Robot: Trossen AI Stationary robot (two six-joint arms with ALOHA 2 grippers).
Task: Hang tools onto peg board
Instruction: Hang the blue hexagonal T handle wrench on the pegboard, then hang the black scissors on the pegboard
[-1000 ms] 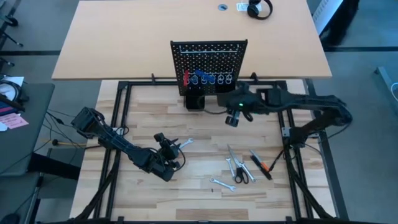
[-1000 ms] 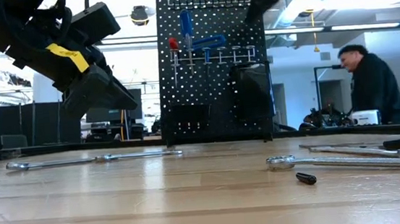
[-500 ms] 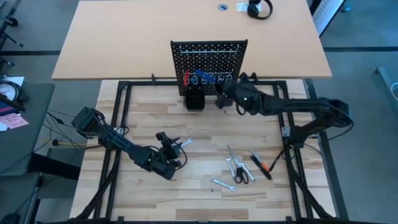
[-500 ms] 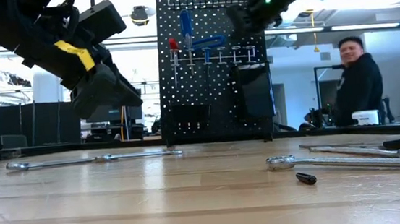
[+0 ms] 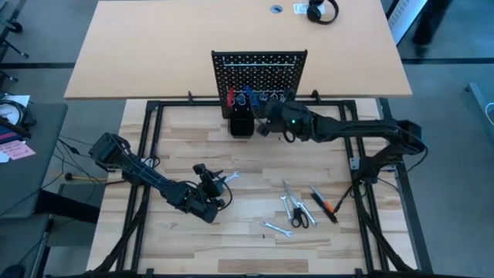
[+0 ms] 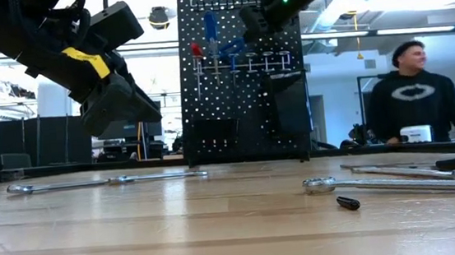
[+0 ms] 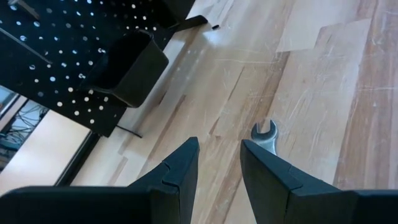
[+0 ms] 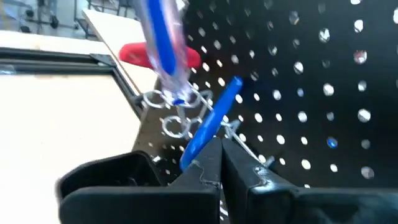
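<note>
Partway: red-handled tool (image 6: 197,50) and blue screwdriver (image 6: 211,28) hang on the peg board (image 6: 244,76). Right gripper (image 8: 217,163) fingers shut, empty, beside the blue T-key (image 8: 211,126), at the ring hooks (image 6: 267,60). Left gripper (image 7: 217,163) fingers parted, empty (a wrench (image 7: 266,133) just beyond the tips). Scissors (image 5: 302,218) and other wrenches (image 5: 287,205) wait on the counter (image 5: 247,162).

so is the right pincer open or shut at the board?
Shut: the right pincer has its fingers pressed together, empty, beside the blue T-key at the peg board.

blue-handled screwdriver (image 8: 160,43) blurred and cut off above, wrench (image 7: 266,134) half hidden behind left gripper (image 7: 217,163)
</note>
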